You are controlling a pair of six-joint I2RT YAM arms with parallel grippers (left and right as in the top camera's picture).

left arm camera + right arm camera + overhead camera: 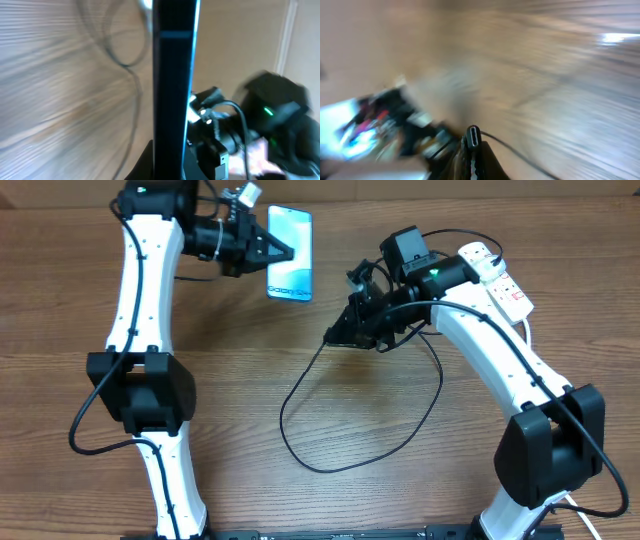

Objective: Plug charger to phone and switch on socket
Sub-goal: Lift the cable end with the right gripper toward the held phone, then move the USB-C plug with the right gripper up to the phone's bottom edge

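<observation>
Black fingers of the right gripper [333,335] are closed narrowly on the connector [472,136] of the charger [330,470], whose oval mouth pokes out ahead of the fingertips. From there the thin cable drops into a wide loop over the middle of the desk [230,380], sagging toward the near edge.

Across a short gap, near the middle of the far edge, the left gripper [278,250] clamps the phone [298,225] by its front and back faces, its lit screen facing up. The socket [505,280] lies untouched toward the far right corner, behind the right arm.

The step in hand appears to be getting ready to plug in: tip and phone are apart. The next move likely calls for lowering the connector to the desk, away from the phone, then opening the right gripper. The switch comes afterwards.

The overhead view gives the layout but hides the tip between the fingers. The right wrist view, though smeared, shows that tip plainly. The left wrist view shows the phone [172,75] edge-on, a dark slab gripped at its base, with the right arm blurred beyond. No view shows the port.
</observation>
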